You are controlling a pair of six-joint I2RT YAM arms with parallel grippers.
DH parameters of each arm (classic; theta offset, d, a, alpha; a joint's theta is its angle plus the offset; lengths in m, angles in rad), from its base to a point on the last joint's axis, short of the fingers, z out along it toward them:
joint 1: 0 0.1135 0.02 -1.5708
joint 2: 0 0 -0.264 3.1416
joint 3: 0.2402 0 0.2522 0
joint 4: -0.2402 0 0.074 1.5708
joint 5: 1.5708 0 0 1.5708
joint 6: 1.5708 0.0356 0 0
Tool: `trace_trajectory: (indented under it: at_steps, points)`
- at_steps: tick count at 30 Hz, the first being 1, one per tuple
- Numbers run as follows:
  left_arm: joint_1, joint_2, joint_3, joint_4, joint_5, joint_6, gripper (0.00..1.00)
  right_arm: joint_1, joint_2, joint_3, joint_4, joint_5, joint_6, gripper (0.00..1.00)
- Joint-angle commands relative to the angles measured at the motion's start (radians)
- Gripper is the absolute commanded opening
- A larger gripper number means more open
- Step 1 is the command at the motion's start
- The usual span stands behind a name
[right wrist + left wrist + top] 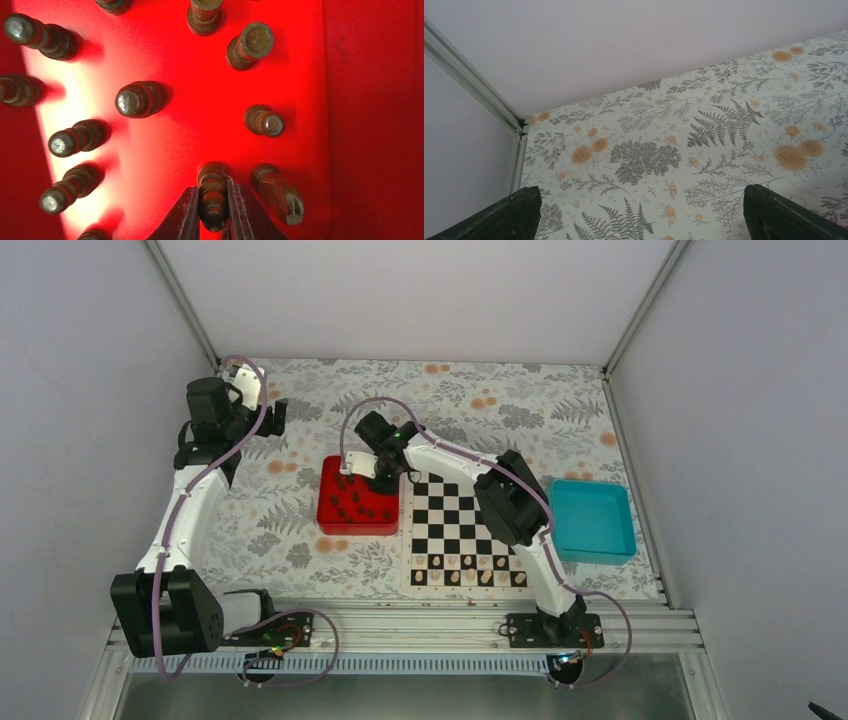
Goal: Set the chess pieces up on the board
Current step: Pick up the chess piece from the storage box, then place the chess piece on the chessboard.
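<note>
The floral-covered table (290, 540) held the board (455, 530) at centre right, with a red tray (330, 522) just beside its left edge and a teal tray (592, 520) off to its right. The left arm was parked well away at the far left corner, and the left gripper (639, 220) stood wide, holding nothing over bare cloth. The right arm reached across the board's far corner into the red tray, where the right gripper (214, 210) was drawn narrow, its fingers (187, 215) pressed on either side of a dark piece (212, 192) that rested on the tray floor, not yet lifted. Pale pieces (470, 577) lined the board's two nearest rows. The dark chess pieces (358, 502), roughly a dozen, stood or lay scattered in the tray. No dark one showed on the visible squares, though the arm hid some far ones. By that reading the dark side was barely begun, with nearly all its placements left.
</note>
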Motion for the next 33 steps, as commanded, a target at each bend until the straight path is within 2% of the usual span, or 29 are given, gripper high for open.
trace_trajectory:
  at_steps: [1,8,17,24,33]
  points:
    - [0.005,-0.024,-0.006,0.016,0.015,0.0,1.0,0.008,-0.039,0.046,-0.014,-0.031,0.011,0.07]
    - [0.007,-0.025,-0.005,0.014,0.017,0.0,1.0,-0.043,-0.188,0.016,-0.046,-0.078,0.021,0.04]
    - [0.007,-0.025,-0.003,0.013,0.028,-0.002,1.0,-0.223,-0.39,-0.143,-0.04,-0.081,0.007,0.04]
    - [0.007,-0.024,-0.001,0.01,0.037,-0.001,1.0,-0.332,-0.439,-0.325,0.024,-0.065,-0.016,0.04]
    - [0.007,-0.022,0.005,0.002,0.041,-0.002,1.0,-0.36,-0.385,-0.425,0.093,-0.029,-0.033,0.04]
